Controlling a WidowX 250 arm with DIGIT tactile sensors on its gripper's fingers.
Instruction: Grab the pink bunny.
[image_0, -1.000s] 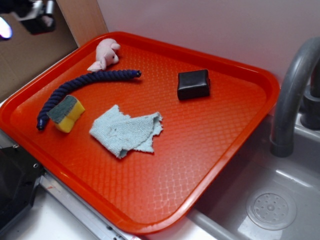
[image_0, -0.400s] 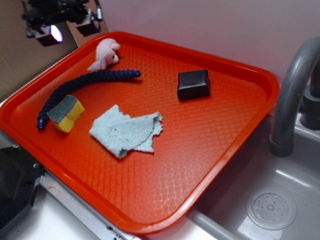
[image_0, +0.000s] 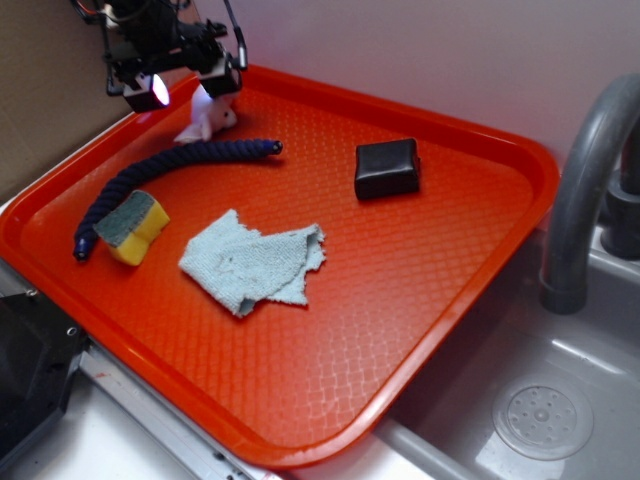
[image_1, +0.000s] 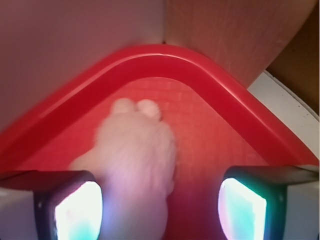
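Observation:
The pink bunny (image_1: 137, 155) lies in the far left corner of the red tray (image_0: 420, 300). In the exterior view only part of the bunny (image_0: 210, 118) shows under my gripper (image_0: 190, 90), which hovers right over it. In the wrist view my gripper (image_1: 160, 210) is open, its two lit pads (image_1: 77, 212) spread wide. The bunny lies between them, close against the left pad and apart from the right one.
On the tray lie a dark blue braided rope (image_0: 170, 170), a yellow and green sponge (image_0: 133, 226), a light blue rag (image_0: 252, 262) and a black block (image_0: 386, 168). The wall stands just behind the tray corner (image_1: 165, 52). A grey faucet (image_0: 585, 190) and sink (image_0: 540, 415) are at right.
My gripper has come from the upper left down and to the right, and now hangs over the pink bunny, covering part of it. Nothing on the tray has moved.

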